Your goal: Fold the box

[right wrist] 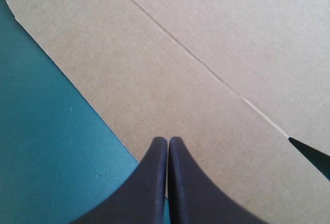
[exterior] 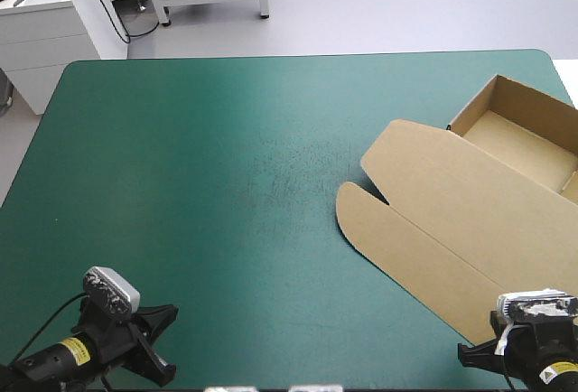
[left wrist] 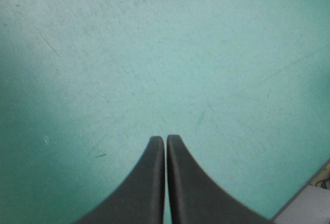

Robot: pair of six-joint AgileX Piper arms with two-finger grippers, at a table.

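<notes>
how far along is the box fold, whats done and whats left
Done: the box has its tray standing at the far right, walls raised. In hand: nothing. The left gripper is shut over bare teal-green cover, and the right gripper is shut above the near edge of the lid. Left: the lid lies flat, its rounded flaps unfolded.

Cannot see the whole box (exterior: pixel 452 211) past the high view's right edge, nor its lid's near corner beneath the right gripper (right wrist: pixel 168 140).
</notes>
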